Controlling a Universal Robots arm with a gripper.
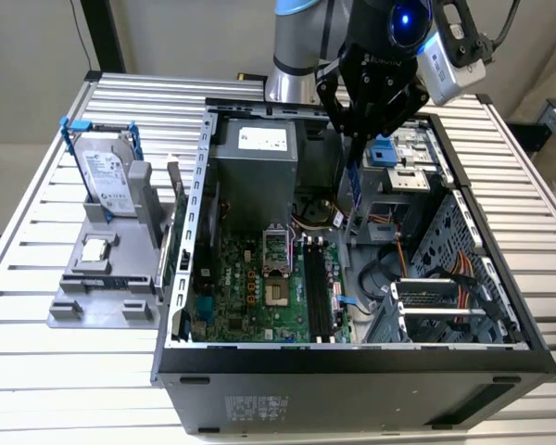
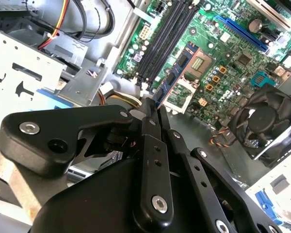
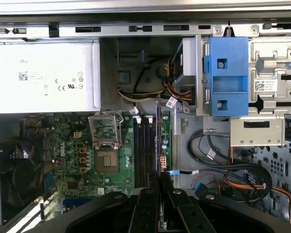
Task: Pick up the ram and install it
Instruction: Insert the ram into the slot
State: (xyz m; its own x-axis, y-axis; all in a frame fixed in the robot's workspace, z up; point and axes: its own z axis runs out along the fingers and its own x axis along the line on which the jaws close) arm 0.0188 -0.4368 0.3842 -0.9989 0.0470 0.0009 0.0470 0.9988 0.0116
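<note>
Gripper (image 2: 153, 110): in the second wrist view the black fingers (image 2: 151, 145) are drawn in until only the thickness of the board separates them, clamped on one short end of the ram (image 2: 178, 70). The stick projects lengthwise away from the fingertips, its blue-green face and chips visible. In the first wrist view it appears edge-on as a thin dark line. In the exterior view the ram (image 1: 355, 190) hangs upright from the gripper inside the open computer case (image 1: 352, 375), clear of the board below and not seated. Beneath it, the memory slots (image 3: 144, 145) lie on the green motherboard (image 3: 72, 162), with the stick's edge running roughly along the side of the slot bank farthest from the processor socket (image 3: 105, 131). Whether it is over one particular slot cannot be told. Assessment: the part is light, stiff and thin, with smooth flat faces that could let it pivot between the pads when held at one end. The chips and contact edge are fragile, so the hold belongs on the flat faces near an end or along the back edge, leaving the contacts free. Farther off are the power supply (image 3: 43, 75) and, outside the case on the exterior view's left, a hard drive (image 1: 107, 176) on a grey fixture (image 1: 83, 304)
</note>
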